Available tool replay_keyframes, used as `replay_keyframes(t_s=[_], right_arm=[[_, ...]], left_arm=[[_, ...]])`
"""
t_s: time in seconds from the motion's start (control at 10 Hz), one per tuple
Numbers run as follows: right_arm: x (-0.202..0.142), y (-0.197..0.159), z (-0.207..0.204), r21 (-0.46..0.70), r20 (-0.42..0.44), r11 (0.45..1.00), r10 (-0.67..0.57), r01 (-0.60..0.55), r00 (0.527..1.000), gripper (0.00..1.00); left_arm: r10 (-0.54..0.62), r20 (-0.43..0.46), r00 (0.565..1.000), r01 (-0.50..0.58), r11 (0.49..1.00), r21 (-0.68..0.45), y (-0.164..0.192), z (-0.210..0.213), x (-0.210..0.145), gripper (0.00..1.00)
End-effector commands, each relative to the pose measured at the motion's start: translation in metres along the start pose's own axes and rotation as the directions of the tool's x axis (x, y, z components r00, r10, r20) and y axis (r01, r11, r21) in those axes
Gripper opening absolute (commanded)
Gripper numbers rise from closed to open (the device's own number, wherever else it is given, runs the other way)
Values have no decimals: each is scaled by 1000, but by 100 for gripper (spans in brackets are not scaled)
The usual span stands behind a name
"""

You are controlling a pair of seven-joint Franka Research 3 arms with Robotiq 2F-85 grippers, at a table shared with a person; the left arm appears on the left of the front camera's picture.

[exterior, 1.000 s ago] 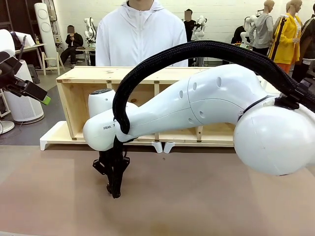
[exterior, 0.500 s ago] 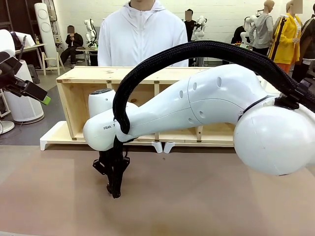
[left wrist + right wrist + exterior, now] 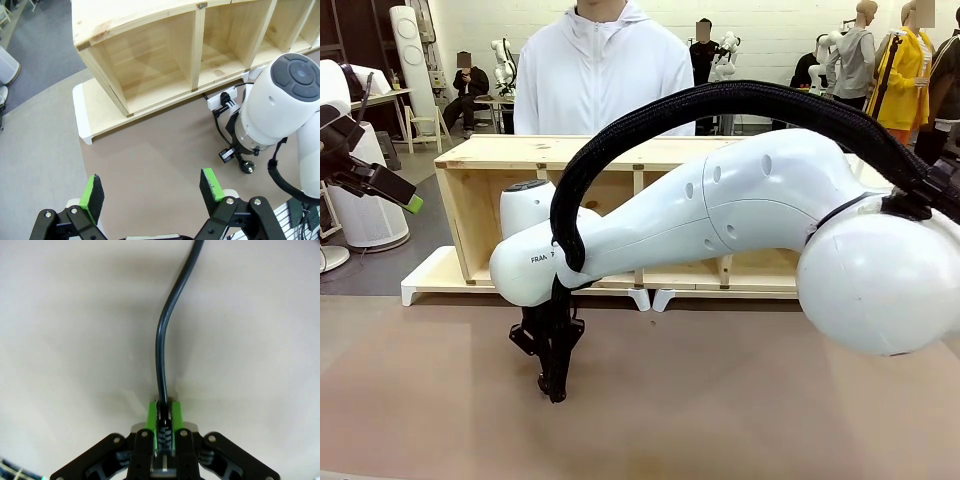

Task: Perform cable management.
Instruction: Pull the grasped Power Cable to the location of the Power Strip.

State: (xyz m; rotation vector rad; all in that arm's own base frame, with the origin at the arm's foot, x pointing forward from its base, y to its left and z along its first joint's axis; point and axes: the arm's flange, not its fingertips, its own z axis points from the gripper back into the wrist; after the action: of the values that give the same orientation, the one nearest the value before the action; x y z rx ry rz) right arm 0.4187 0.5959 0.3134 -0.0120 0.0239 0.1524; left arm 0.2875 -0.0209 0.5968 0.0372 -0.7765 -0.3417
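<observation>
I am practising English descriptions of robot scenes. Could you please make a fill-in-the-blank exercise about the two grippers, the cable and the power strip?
1. The right gripper is ____ on the black cable.
2. The left gripper has its jaws ____ and holds nothing.
3. The power strip beside the wooden shelf is ____ in colour.
4. In the front view, the right gripper points ____ at the table.
Missing words: shut; open; white; down.

smooth cable (image 3: 160, 355), matt tabletop (image 3: 75, 315) (shelf (image 3: 520, 152) of bare wood).
</observation>
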Motion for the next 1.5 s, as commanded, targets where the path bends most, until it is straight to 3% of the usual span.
replay_keyframes(t_s=[0.0, 0.4, 0.9, 1.4], right_arm=[[-27, -34, 21, 27, 3, 1000, 2, -2, 1000, 14], [-65, -97, 59, 69, 18, 997, -31, 30, 999, 14], [-103, -177, 94, 50, 91, 970, -241, 237, 966, 14], [-128, -232, 109, 11, 89, 927, -374, 374, 923, 14]], left_arm=[[-1, 10, 1000, 1, 1000, 6, 1, -2, 2, 100], [-1, 10, 1000, 1, 1000, 6, 1, -2, 2, 100], [-1, 10, 1000, 1, 1000, 6, 1, -2, 2, 100], [-1, 10, 1000, 1, 1000, 6, 1, -2, 2, 100]])
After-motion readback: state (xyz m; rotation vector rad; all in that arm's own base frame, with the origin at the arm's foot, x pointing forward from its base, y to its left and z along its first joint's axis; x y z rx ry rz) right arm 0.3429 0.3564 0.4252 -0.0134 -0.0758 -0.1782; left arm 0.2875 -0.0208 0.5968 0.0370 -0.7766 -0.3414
